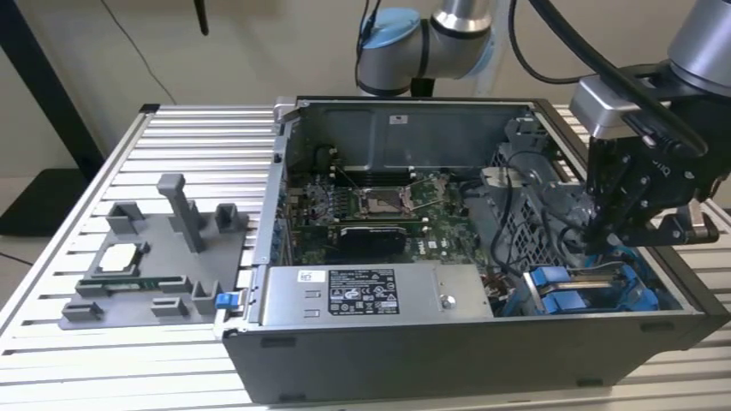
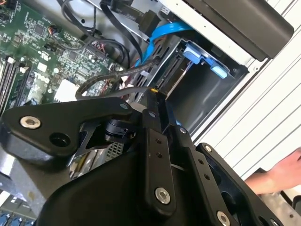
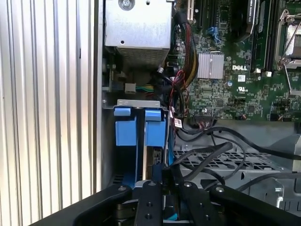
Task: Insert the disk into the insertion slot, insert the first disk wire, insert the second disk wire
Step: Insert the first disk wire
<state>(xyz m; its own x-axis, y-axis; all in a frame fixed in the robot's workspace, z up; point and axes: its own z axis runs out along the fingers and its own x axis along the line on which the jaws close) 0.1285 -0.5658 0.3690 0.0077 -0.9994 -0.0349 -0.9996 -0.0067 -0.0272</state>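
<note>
The disk [image 3: 155, 132], in its bright blue carrier [image 1: 567, 287], sits on edge inside the insertion slot [image 3: 138, 102] of the grey drive cage, at the front corner of the open case on the exterior view's right. My gripper [image 1: 588, 244] hangs directly over that cage. In both wrist views its black fingers [image 3: 153, 181] are pressed together. A thin black disk wire [image 2: 117, 89] loops in from the motherboard side and ends between the fingertips [image 2: 156, 101], just above the disk's edge [image 2: 202, 54]. A blue flat cable [image 2: 164, 33] runs behind the cage.
The grey power-supply box [image 1: 377, 291] lies beside the cage, with bundled cables [image 3: 181, 80] between them. The motherboard with its processor socket [image 1: 383, 201] fills the case floor. A grey fixture [image 1: 160, 257] with parts stands on the slatted table [image 1: 68, 360]. A person's hand [image 2: 282, 174] is outside the case.
</note>
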